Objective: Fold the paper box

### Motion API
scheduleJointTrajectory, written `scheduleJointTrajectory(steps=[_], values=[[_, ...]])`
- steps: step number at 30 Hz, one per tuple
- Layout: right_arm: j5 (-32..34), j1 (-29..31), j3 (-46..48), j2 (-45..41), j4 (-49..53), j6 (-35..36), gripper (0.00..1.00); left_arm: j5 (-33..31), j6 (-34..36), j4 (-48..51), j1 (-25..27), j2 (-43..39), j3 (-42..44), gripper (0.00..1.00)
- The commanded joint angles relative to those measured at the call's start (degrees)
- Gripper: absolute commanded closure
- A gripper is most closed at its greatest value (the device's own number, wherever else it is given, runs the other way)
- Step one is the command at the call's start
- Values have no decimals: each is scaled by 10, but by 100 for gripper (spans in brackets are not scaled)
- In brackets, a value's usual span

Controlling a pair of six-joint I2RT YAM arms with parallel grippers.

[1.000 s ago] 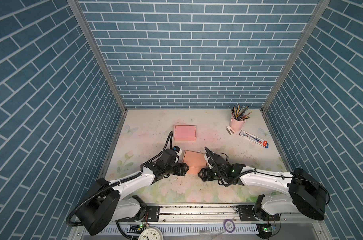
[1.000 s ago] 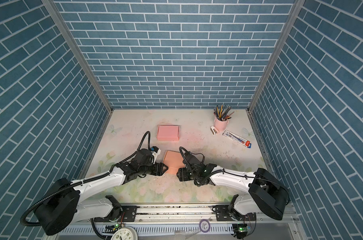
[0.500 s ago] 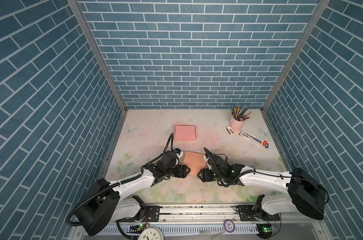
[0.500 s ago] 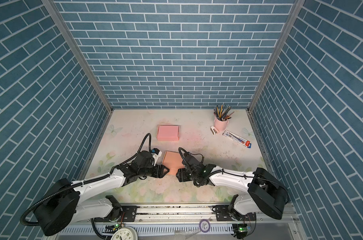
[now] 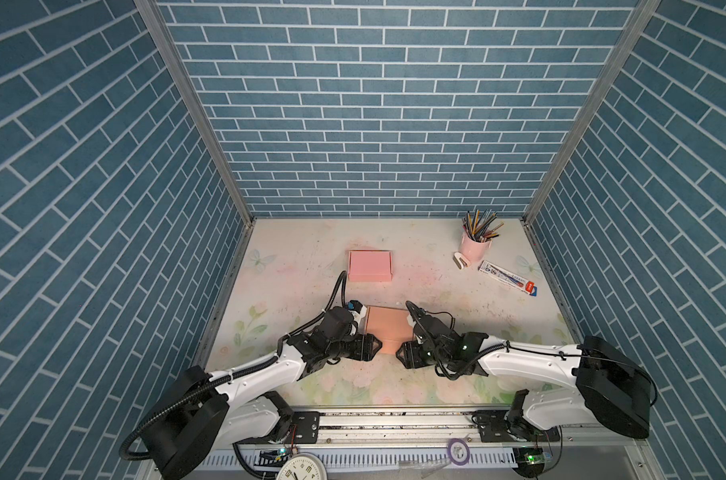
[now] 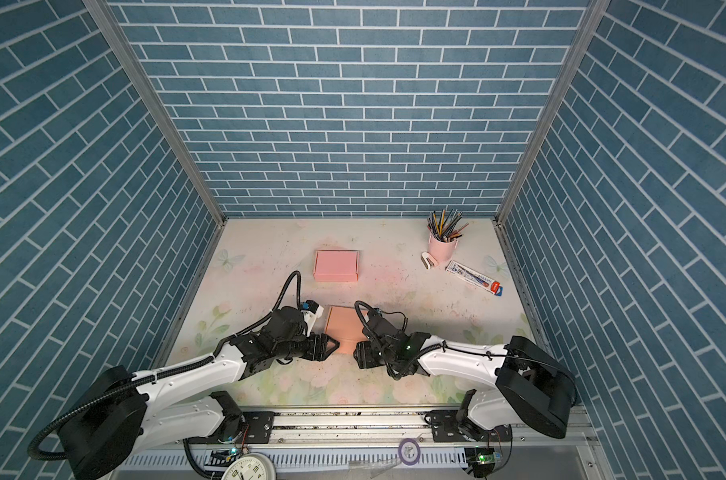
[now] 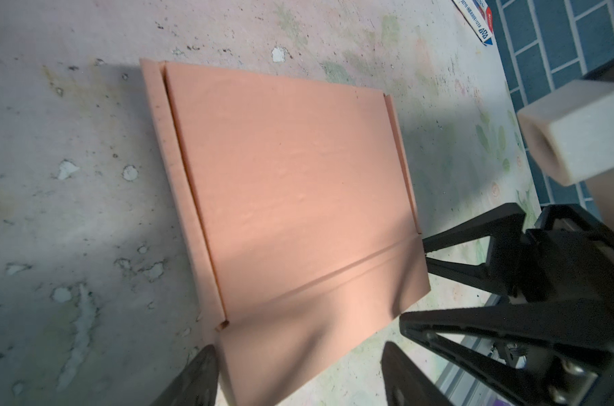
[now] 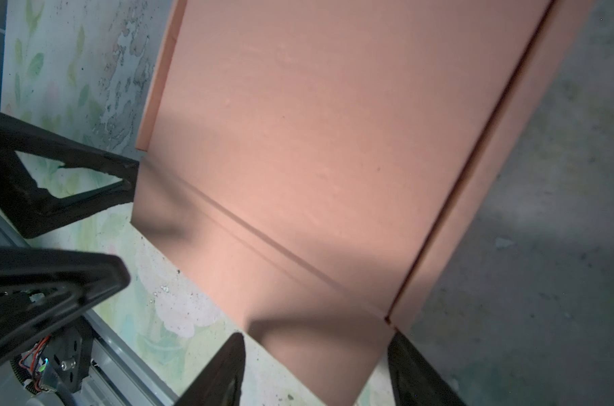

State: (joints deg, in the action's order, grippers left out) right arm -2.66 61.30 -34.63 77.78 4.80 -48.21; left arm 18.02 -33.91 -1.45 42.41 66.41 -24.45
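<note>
Quick read of your setup: the salmon cardboard box, folded up except for its front flap, is on the table (image 5: 294,282), front and centre, right between your two arms. Sensible spot, since each arm can reach one end of it without crossing over.

The left gripper (image 7: 298,379) is spread wide with nothing clamped. Its fingers (image 7: 196,379) sit either side of one end of the front flap (image 7: 316,334), one just beside the flap's edge and the other with a visible gap. The right gripper (image 8: 319,379) mirrors that at the opposite end: jaws apart, straddling the flap's corner, holding nothing.

My guess at why: you're bracketing the flap from both ends so it tucks in evenly along the crease (image 7: 333,270) instead of twisting. Going by the shadows, the flap looks a bit wavy and lifted near the fingers, so I'd expect card this thin to buckle if one side leads.

The narrow side strip (image 7: 182,175) is the edge of a standing wall, so the walls are up. I'd call this late in the fold. The pink box (image 5: 369,266) further back looks folded and closed, and it's well apart from the work, so it's not in your way. I can't tell from these angles whether your fingertips are under the flap or only beside it.
</note>
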Motion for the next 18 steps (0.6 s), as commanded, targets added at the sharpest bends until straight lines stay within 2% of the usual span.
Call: scheduleJointTrajectory(steps=[1,13,18], values=[[19,5,3,-10,1,-22,37,-8,-5,-10,4,-9,8,26],[21,5,-11,3,9,-17,37,-1,-5,-21,4,4,8,27],[24,6,-12,-1,9,-16,37,-8,-6,-20,5,5,13,25]])
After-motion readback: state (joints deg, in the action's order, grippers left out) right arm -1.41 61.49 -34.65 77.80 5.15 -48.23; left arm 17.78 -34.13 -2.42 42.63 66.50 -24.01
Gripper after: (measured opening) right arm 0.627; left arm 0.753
